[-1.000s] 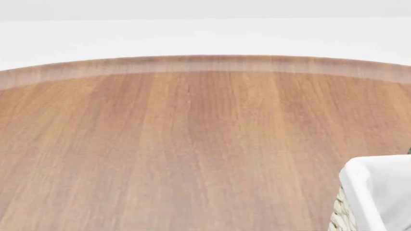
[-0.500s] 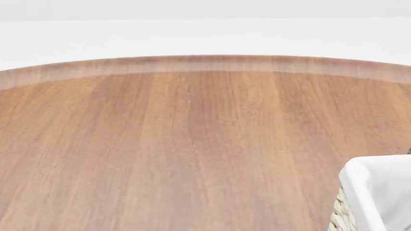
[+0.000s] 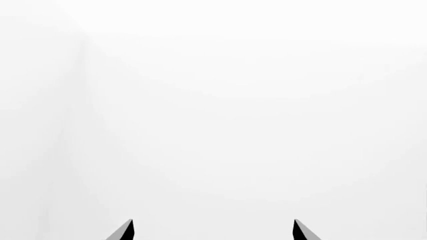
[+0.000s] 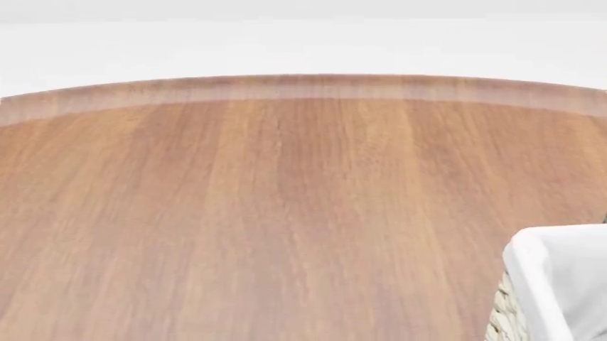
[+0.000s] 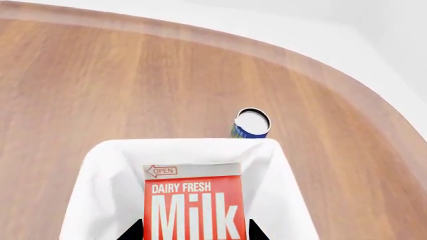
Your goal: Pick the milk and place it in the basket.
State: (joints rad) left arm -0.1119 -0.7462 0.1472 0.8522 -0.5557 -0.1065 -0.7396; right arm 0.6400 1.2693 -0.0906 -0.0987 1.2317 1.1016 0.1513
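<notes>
Milk held above the basket on your round table.
Your right gripper [image 5: 193,231] holds the milk [image 5: 193,204] over the basket [image 5: 107,165], which sits at your right on the table [image 4: 284,213]; a can [image 5: 251,123] stands just beyond the basket's far rim.

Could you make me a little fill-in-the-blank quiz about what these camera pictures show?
1. The right end effector holds a carton lettered ____.
2. That carton hangs above the cloth-lined ____.
3. Beyond the basket, a blue-and-white can stands on the ____ table.
4. The left end effector holds ____.

Missing words: Milk; basket; wooden; nothing
</notes>
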